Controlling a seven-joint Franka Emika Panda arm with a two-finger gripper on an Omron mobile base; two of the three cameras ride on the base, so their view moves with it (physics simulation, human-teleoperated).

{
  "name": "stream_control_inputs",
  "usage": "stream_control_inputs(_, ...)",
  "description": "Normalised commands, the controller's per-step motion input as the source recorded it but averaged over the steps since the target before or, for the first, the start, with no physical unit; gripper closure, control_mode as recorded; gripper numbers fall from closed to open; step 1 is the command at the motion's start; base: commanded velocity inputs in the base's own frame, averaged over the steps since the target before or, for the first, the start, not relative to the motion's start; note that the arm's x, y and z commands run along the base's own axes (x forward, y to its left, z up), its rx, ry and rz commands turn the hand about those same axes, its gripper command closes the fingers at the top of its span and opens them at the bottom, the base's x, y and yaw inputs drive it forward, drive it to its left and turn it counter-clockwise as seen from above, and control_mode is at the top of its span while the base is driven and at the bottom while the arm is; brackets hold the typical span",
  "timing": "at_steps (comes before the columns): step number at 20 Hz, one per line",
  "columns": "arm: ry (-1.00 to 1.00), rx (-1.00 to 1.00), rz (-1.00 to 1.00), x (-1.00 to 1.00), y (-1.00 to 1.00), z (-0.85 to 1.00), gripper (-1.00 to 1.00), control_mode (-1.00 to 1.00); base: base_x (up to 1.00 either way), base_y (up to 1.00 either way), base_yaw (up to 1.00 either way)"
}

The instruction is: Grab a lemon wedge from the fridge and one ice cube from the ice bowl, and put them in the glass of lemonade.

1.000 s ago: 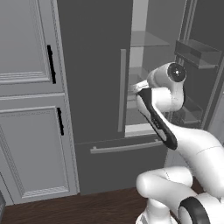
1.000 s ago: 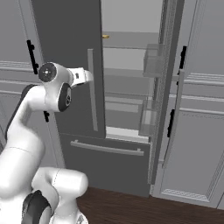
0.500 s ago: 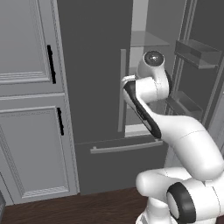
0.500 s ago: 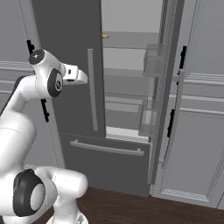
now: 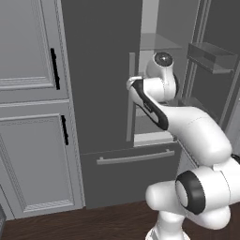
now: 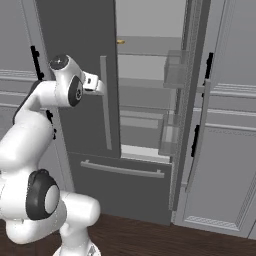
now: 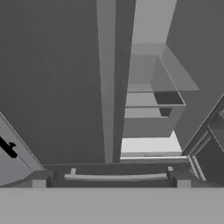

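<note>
The fridge (image 5: 103,84) stands straight ahead with its right door swung wide and its left door shut. The tool (image 6: 97,86) hangs just before the shut door's long bar handle (image 6: 106,102), near the edge of the opening, touching nothing; its jaws are spread wide and carry nothing. In the hand view the handle (image 7: 106,78) runs up the middle, with the pale interior and clear shelves (image 7: 148,105) to its right and the freezer drawer's bar (image 7: 116,176) below.

A small yellowish speck (image 6: 120,42) lies at the left end of an upper shelf in the right base view; it may be the lemon wedge, but it is too small to tell. In the left base view the arm (image 5: 178,122) covers much of the opening, and the tool's fingers are hidden behind the wrist there. The open door's bins (image 6: 175,70) are clear and hard to read.

Since a second ago the hand has moved left, from in front of the opening to the shut door's handle. The fridge has not changed.
</note>
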Motion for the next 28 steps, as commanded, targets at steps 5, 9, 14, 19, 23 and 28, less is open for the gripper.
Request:
stream_control_inputs(5, -0.03, 0.04, 0.00, 0.68, 0.01, -0.25, -1.00, -1.00, 0.00, 0.00, 0.00)
stream_control_inputs(9, -0.08, 0.07, 0.00, 0.59, 0.00, -0.27, -1.00, -1.00, 0.00, 0.00, 0.00)
stream_control_inputs(14, -0.02, 0.03, 0.00, 0.43, 0.00, -0.15, -1.00, -1.00, 0.00, 0.00, 0.00)
stream_control_inputs(19, 0.00, 0.00, 0.00, 0.29, -0.10, -0.15, -1.00, -1.00, 0.00, 0.00, 0.00)
stream_control_inputs(23, 0.00, 0.00, 0.00, 0.25, -0.01, -0.22, -1.00, -1.00, 0.00, 0.00, 0.00)
stream_control_inputs(28, 0.00, 0.00, 0.00, 0.48, 0.02, -0.18, -1.00, -1.00, 0.00, 0.00, 0.00)
